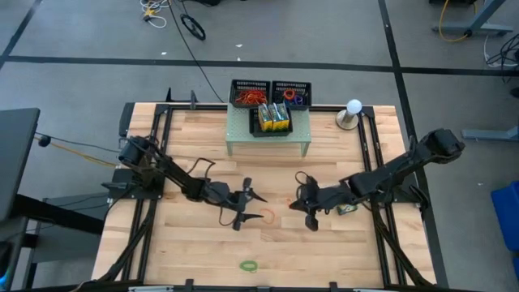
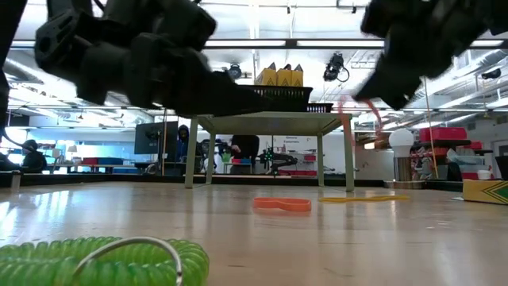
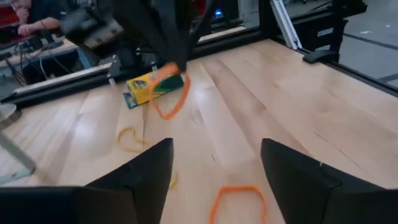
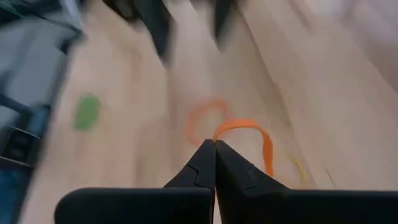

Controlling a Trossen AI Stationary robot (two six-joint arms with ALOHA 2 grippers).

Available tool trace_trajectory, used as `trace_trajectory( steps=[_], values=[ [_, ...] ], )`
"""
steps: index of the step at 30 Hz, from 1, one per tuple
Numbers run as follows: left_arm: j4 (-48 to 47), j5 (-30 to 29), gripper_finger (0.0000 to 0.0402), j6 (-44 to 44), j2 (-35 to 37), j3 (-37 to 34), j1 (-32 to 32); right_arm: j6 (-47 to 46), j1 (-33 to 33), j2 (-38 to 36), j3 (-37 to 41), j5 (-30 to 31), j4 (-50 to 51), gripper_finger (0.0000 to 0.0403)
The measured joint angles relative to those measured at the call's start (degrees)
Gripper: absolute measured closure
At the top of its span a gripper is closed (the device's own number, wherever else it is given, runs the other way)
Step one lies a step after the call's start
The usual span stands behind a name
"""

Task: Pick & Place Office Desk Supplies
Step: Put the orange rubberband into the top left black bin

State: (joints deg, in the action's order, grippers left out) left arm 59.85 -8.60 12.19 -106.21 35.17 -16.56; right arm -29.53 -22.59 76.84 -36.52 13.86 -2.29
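Note:
My right gripper [image 4: 214, 146] is shut on an orange rubber band [image 4: 249, 127] above the table's middle, right of centre [image 1: 310, 217]. My left gripper [image 3: 217, 165] stands open, low over the table left of centre [image 1: 247, 203]. A second orange band [image 3: 239, 199] lies flat on the wood just ahead of its fingers. Other supplies lie flat on the table: a yellow band [image 3: 130, 140], a green coiled loop [image 1: 249, 265] near the front edge, and a yellow-and-green crayon box [image 3: 149, 87] under my right arm. More crayon boxes [image 1: 272, 118] stand on the riser. My right gripper pinches the orange band's top stretch [image 4: 222, 132] between its two fingertips. The fingers slant down from the table's right side. The band hangs below them as a slack open loop [image 3: 169, 99], lifted clear of the table.
A pale green riser [image 1: 268, 139] stands at the back middle with two black mesh trays [image 1: 250, 93] of bands along its back edge. A white ball on a stand [image 1: 353, 109] is at the back right. Bare wood lies toward the near edge on both sides of the green loop.

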Motion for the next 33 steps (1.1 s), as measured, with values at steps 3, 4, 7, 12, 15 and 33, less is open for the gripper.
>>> trace_trajectory(
  steps=[3, 4, 7, 12, 15, 33],
  values=[
    [-0.2, -0.4, 0.0144, 1.3, -3.4, 3.8, 0.0, 3.8, -1.1, 0.0, 0.0, -0.1, -5.2, 0.0401],
    [0.2, -0.4, 0.0144, 1.3, -4.6, 5.3, 0.0, 4.6, -1.2, 0.0, 0.0, -0.3, -6.1, 0.0401],
    [2.0, -0.8, 0.0151, 1.3, -7.4, 9.2, 0.0, 6.3, -1.3, 0.0, 0.0, -0.8, -7.6, 0.0401],
    [3.7, -5.1, 0.017, 1.3, -8.4, 13.0, 0.3, 8.4, -2.1, 0.0, 0.0, -1.9, -9.3, 0.0402],
    [3.2, -3.4, 0.0184, 0.8, -8.4, 14.7, 0.6, 9.6, -2.4, 0.0, 0.0, -2.3, -11.0, 0.0402],
    [-11.1, -6.8, 0.0395, 2.2, -1.5, 16.3, 0.7, 12.3, -3.8, 0.0, 0.1, 2.2, -14.0, 0.0341]
  ],
)
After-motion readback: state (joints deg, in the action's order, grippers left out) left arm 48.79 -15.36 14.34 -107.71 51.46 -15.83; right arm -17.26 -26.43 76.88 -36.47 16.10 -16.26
